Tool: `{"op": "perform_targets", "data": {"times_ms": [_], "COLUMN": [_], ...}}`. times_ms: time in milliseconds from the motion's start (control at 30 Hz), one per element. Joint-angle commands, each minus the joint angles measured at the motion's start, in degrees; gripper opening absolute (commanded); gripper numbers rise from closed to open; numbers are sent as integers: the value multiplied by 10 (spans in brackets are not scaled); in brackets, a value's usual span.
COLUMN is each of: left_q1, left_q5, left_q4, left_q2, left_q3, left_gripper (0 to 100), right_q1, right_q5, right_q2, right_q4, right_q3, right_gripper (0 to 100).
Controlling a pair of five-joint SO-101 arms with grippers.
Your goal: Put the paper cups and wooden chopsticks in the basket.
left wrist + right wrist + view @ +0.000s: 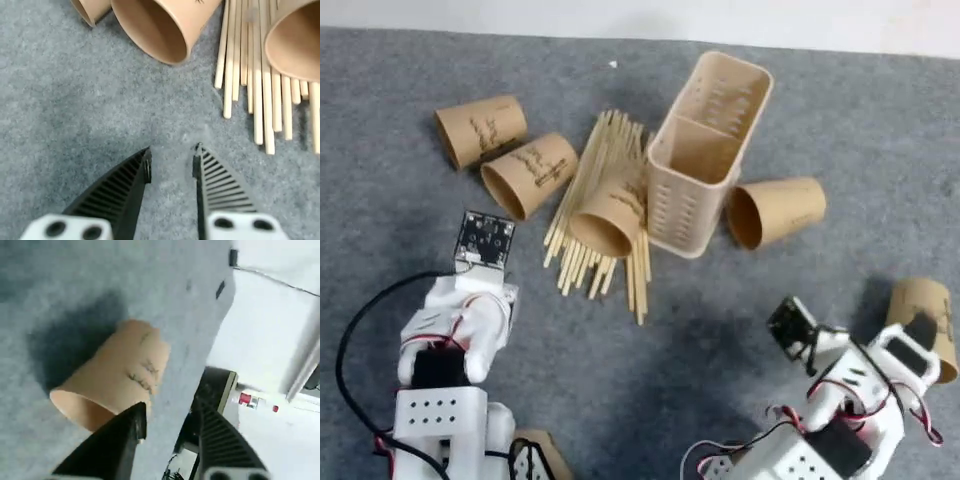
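Observation:
The beige two-compartment basket (672,212) is at the table's middle, its open top showing. Wooden chopsticks (582,190) lie fanned to its left, and a paper cup (610,215) lies on them. Two more cups (480,130) (528,175) lie on their sides at the left, and another cup (775,212) is right of the basket. My left gripper (172,152) is open over bare carpet, short of a cup's mouth (155,27) and the chopstick ends (255,75). My right gripper (170,412) is open at a fallen cup (112,385), which lies beside one finger at the far right (925,310).
Grey carpet covers the table. Part of one more cup (548,455) shows by the left arm's base at the front edge. The carpet's edge and room clutter (245,399) appear beyond the right gripper. Open carpet lies between the two arms.

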Motion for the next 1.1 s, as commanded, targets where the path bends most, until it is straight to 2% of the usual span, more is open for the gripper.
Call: {"op": "perform_targets", "data": {"times_ms": [0, 267, 467, 700, 800, 867, 1000, 1067], "left_q1": [-3, -3, -3, -5, -6, -6, -6, -6], "left_q5": [4, -11, -11, -11, -11, -11, -11, -11], "left_q4": [-37, -41, -41, -40, -40, -40, -40, -39], "left_q2": [0, 0, 0, 0, 0, 0, 0, 0], "left_q3": [10, 15, 15, 15, 15, 15, 15, 15], "left_gripper": [164, 164, 164, 164, 164, 164, 164, 164], "right_q1": [25, 65, 109, 105, 92, 81, 35, 26], "right_q5": [58, 123, 223, 280, 277, 245, 145, 139], "right_q2": [-7, -7, -7, -7, -7, -6, -7, -7], "right_q4": [-42, -43, -43, -59, -140, -206, -250, -247], "right_q3": [1, 6, 6, 67, 112, 146, 167, 167], "right_gripper": [163, 163, 162, 162, 162, 162, 161, 161]}}
